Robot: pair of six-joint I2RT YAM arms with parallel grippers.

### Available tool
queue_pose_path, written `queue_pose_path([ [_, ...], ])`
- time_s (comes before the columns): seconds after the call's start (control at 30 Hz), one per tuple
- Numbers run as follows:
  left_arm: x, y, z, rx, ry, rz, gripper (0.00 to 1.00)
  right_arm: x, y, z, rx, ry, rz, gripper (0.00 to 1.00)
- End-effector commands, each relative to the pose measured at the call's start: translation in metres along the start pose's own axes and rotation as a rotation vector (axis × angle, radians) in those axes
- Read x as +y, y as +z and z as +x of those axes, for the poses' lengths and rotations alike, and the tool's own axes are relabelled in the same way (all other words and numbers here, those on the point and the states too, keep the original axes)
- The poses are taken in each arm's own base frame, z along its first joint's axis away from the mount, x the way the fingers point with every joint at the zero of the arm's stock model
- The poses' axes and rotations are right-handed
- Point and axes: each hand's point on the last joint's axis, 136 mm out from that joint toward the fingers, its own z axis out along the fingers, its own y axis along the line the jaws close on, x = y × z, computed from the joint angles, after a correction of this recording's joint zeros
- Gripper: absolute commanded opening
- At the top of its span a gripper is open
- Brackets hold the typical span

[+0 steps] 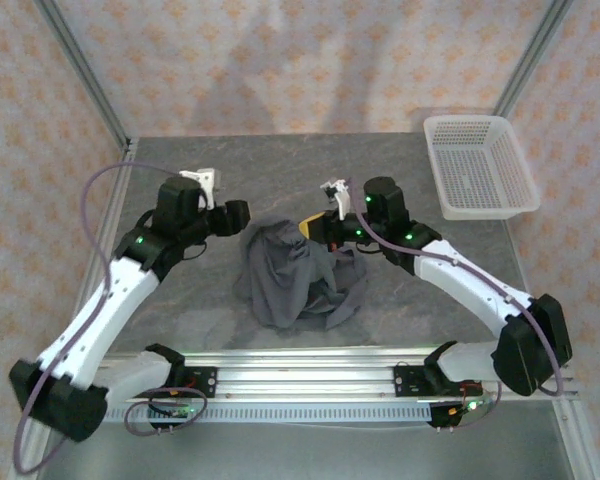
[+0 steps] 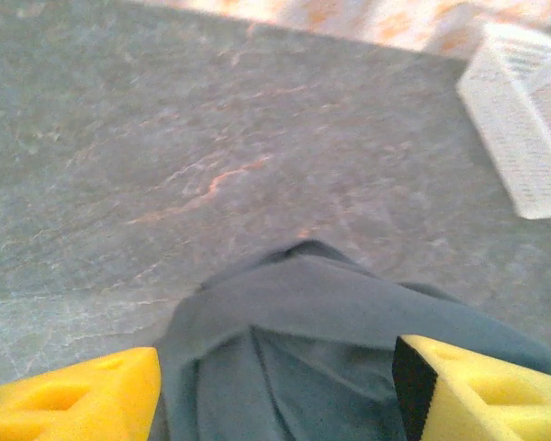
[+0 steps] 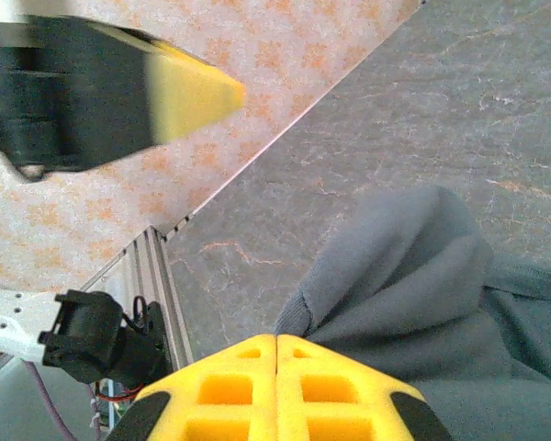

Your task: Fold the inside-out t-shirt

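The inside-out t-shirt (image 1: 295, 275) lies bunched in a dark grey heap at the middle of the table. My left gripper (image 1: 242, 215) hovers at the heap's upper left, open. Its yellow fingers (image 2: 92, 395) are still short of the shirt (image 2: 331, 312), with no fold between them. My right gripper (image 1: 312, 230) is at the heap's upper right. In the right wrist view the right gripper (image 3: 276, 336) has its yellow jaws pressed together, and a ribbed edge of the shirt (image 3: 298, 317) runs in under the tips.
A white mesh basket (image 1: 478, 165) stands at the back right corner, also seen as the basket (image 2: 523, 119) in the left wrist view. Bare grey tabletop (image 1: 180, 290) surrounds the shirt. The aluminium rail (image 1: 310, 375) with the arm bases runs along the near edge.
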Motion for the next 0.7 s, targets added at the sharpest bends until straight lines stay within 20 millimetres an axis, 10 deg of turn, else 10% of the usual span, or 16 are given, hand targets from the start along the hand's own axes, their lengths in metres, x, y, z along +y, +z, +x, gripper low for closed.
queue_pose_path([
  [0.0,0.001,0.001,0.053,0.163,-0.003,-0.015,0.63,0.003,0.001,-0.023,-0.068,-0.018,-0.01,0.0],
  [0.17,-0.051,0.029,0.086,0.233,0.041,0.16,0.52,-0.001,0.006,-0.021,-0.058,0.001,-0.009,0.0],
  [0.53,-0.036,0.112,0.077,0.145,0.12,-0.025,0.61,0.01,-0.003,-0.022,-0.058,0.001,-0.027,0.0],
  [0.67,-0.07,0.126,0.08,0.139,0.173,0.169,0.74,0.014,-0.004,-0.024,-0.062,0.0,-0.042,0.0],
])
